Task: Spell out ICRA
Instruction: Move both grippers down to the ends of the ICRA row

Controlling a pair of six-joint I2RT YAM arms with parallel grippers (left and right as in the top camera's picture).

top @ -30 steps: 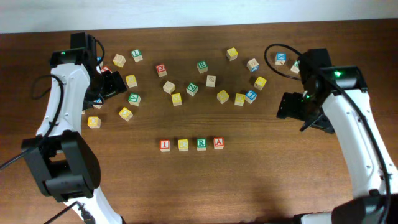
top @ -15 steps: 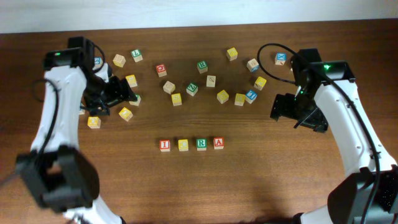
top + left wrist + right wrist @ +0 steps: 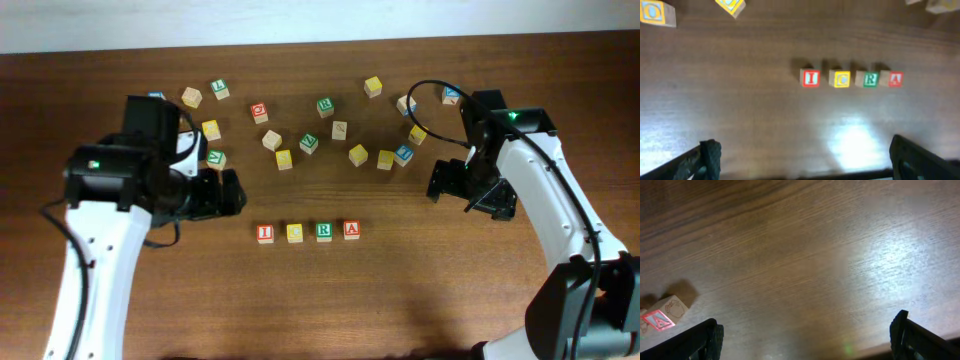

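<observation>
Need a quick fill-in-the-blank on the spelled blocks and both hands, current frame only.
The yellow block sits between the I block and the ____ block.
The A block, rightmost of the four, is bordered in ____.
The left hand and the right hand both stand ____, gripping nothing.
Missing words: R; red; open.

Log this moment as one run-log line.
word: I block, C block, R block, A block in a row | left fingers: open, empty | right fingers: open, empty | spare blocks: scattered beyond row
</observation>
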